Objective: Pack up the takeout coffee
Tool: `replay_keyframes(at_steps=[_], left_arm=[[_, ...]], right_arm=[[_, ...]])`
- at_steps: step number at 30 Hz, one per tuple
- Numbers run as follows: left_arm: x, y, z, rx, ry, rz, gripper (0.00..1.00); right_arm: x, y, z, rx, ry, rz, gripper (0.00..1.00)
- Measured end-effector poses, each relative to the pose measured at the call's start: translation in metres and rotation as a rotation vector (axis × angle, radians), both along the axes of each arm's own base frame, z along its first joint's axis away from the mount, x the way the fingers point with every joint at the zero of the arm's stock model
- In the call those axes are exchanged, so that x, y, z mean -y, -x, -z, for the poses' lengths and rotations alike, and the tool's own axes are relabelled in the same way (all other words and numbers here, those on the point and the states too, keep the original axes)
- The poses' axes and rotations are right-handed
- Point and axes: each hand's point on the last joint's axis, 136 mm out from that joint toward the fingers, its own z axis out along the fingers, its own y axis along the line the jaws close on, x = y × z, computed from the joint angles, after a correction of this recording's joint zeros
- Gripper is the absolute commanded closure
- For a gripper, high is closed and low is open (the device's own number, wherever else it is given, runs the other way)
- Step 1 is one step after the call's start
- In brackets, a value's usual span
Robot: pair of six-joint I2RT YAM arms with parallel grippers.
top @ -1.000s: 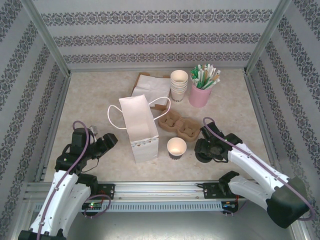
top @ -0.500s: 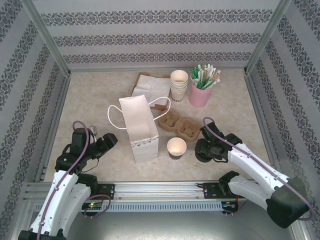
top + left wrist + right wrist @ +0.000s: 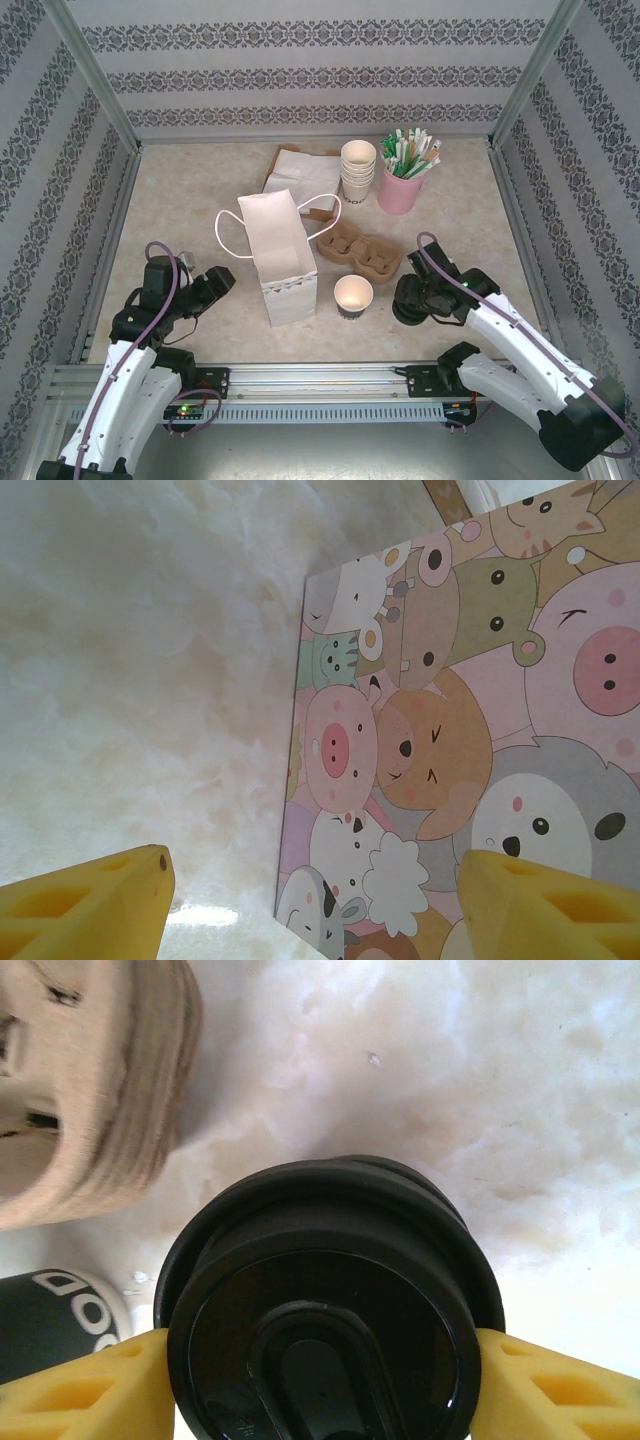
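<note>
Movement since the earlier frames was confined to your right arm: in the top view its forearm and looped cable had swung slightly to the right, while your left arm, the paper bag [image 3: 280, 262], the pulp cup carrier [image 3: 362, 252] and the takeout coffee [image 3: 353, 295] lay exactly where they had been. The takeout coffee stood upright on the table [image 3: 200, 190], open-topped with a cream inside, just on the near side of the carrier, between the bag and your right gripper [image 3: 408, 298]. It was not between those jaws. In the right wrist view its dark wall with white lettering showed at the lower left, just outside the yellow finger on that side. What sat between your right fingers [image 3: 560, 1390] was the black lid stack [image 3: 320, 1250], its dome facing the camera and its rim meeting both fingers at the edges. You could not tell from that view whether the jaws had clamped onto the stack or merely flanked it. Your left gripper [image 3: 315, 865] hung with its jaws wide apart and nothing between them, pointing at the bag's side, which was printed with cartoon animals. The takeout coffee stood well apart from that gripper, on the far side of the bag.
</note>
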Motion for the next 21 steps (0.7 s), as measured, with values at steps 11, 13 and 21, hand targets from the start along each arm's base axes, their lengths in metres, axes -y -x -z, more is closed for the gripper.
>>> replay_keyframes(at_steps=[11,13,21], left_arm=[[0.0,0.0,0.0,0.0,0.0,0.0,0.25],[0.0,0.0,0.0,-0.001,-0.001,-0.001,0.25],[0.0,0.0,0.0,-0.001,-0.001,-0.001,0.25]], right_arm=[[-0.017,-0.009,-0.049,0.085,-0.047,-0.103,0.37],[-0.032,-0.011,-0.067,0.125,-0.07,-0.179,0.37],[-0.087,-0.006,-0.094,0.129,-0.098,-0.443,0.37]])
